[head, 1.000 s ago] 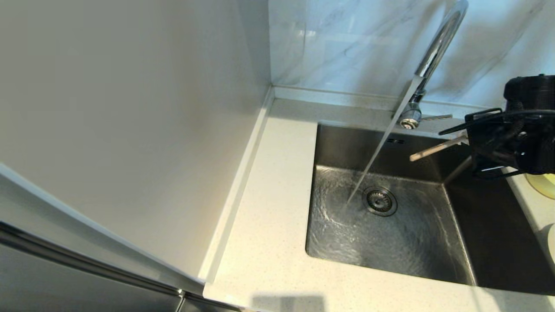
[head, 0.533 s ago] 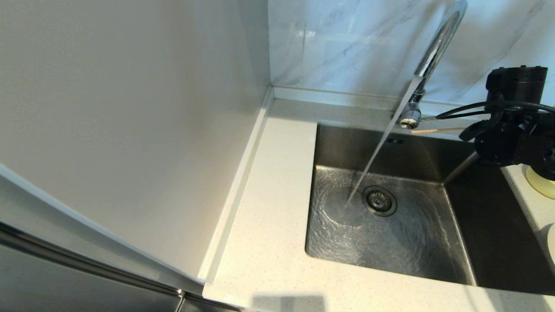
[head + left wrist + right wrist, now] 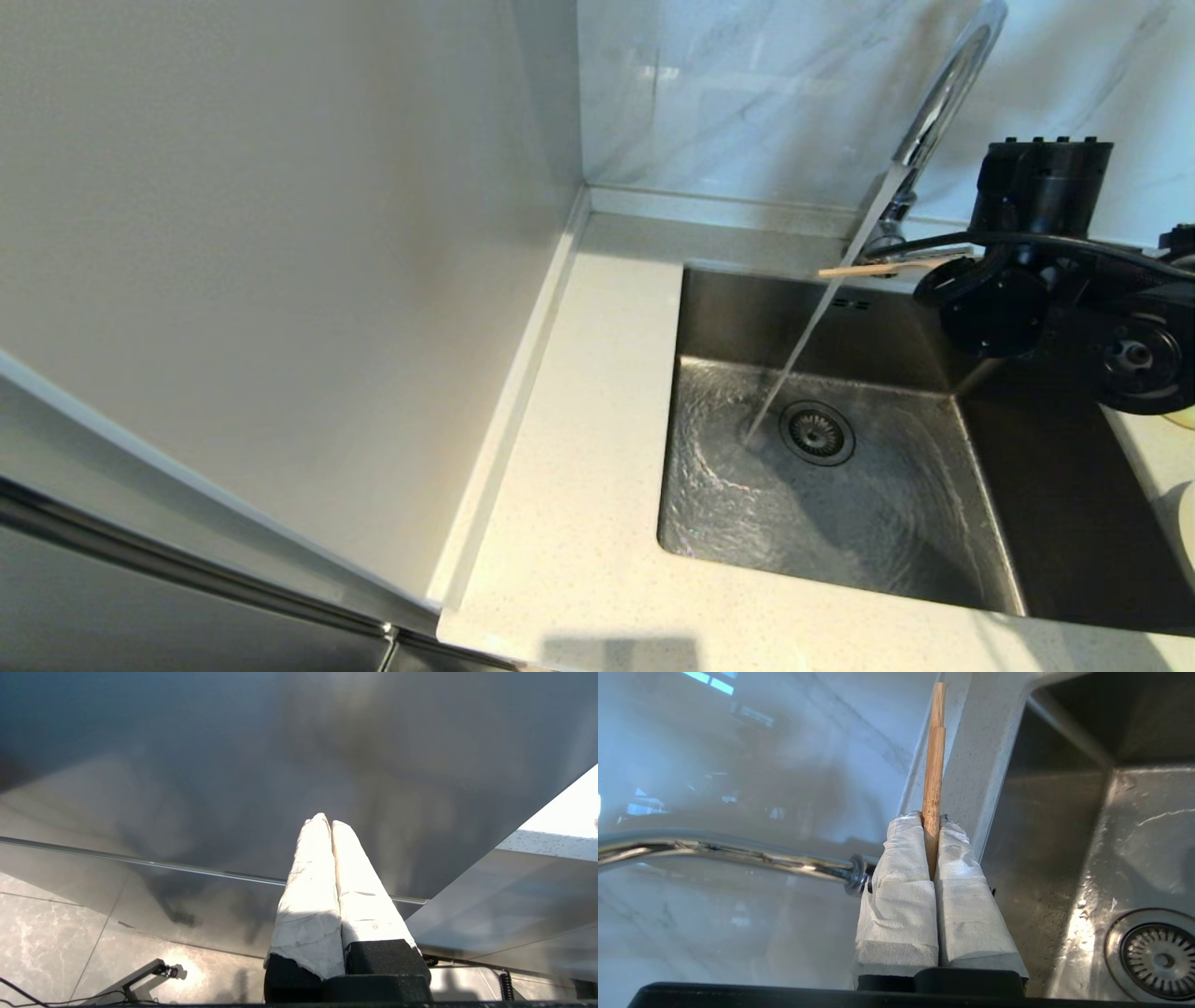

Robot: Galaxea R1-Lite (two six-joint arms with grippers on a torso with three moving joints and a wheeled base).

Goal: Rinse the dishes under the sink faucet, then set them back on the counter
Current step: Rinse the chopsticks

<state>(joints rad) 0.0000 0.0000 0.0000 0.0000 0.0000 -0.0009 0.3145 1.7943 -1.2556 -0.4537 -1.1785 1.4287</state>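
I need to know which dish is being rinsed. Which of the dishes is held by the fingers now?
The chopsticks: the right gripper holds them near the water stream, above the sink.

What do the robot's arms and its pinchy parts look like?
The right arm is black, built from chunky round joints, with a thin black cable looping across it. Each gripper, right gripper and left gripper, has two long tapered jaws wrapped in wrinkly white tape, fixed in a black base.
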